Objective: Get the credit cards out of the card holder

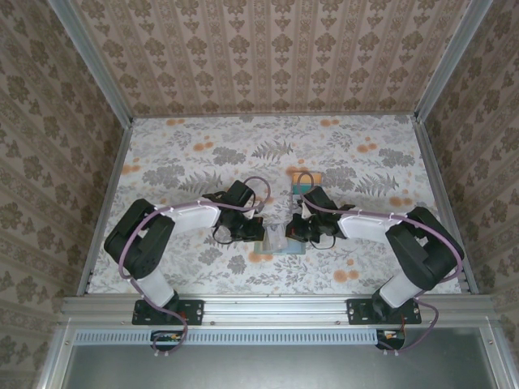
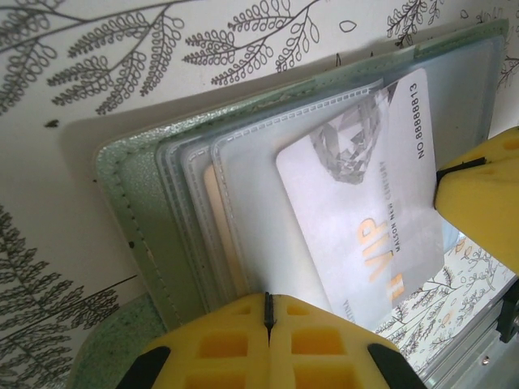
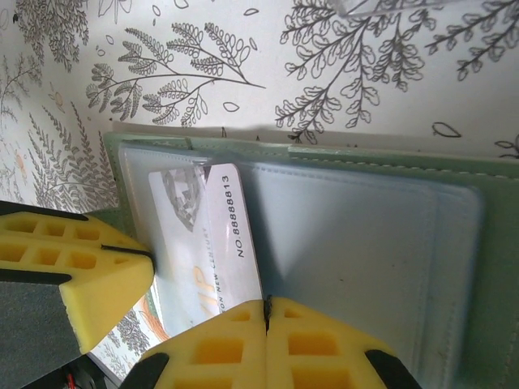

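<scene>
Leaf-printed cloth (image 1: 203, 162) covers the table inside a wallpapered booth. Both arms meet at the lower middle of the overhead view.

The card holder (image 1: 276, 243) lies open on the cloth between them. Its sage-green cover (image 2: 138, 211) faces the cloth and its clear sleeves (image 2: 243, 186) fan upward.

The left gripper (image 2: 268, 314) has its yellow fingers pressed together on the sleeve edge at the bottom of its wrist view, pinning the holder.

The right gripper (image 3: 266, 318) is likewise closed. It pinches the end of a pale grey card (image 3: 207, 235) marked VIP, which sticks out of its pocket at a slant, part in and part out. In the left wrist view the same card (image 2: 365, 203) runs diagonally toward the right edge, where a right-arm finger (image 2: 486, 194) meets it.

Just above the right gripper in the overhead view, a small orange-and-teal stack (image 1: 306, 183) rests on the cloth apart from the holder. This suggests that several cards are already out.

Judged from this, the task is well along and the grey card is midway through removal. A beige edge (image 2: 212, 212) shows in a rear sleeve. It may be one more card to pull, though that cannot be told for certain.
</scene>
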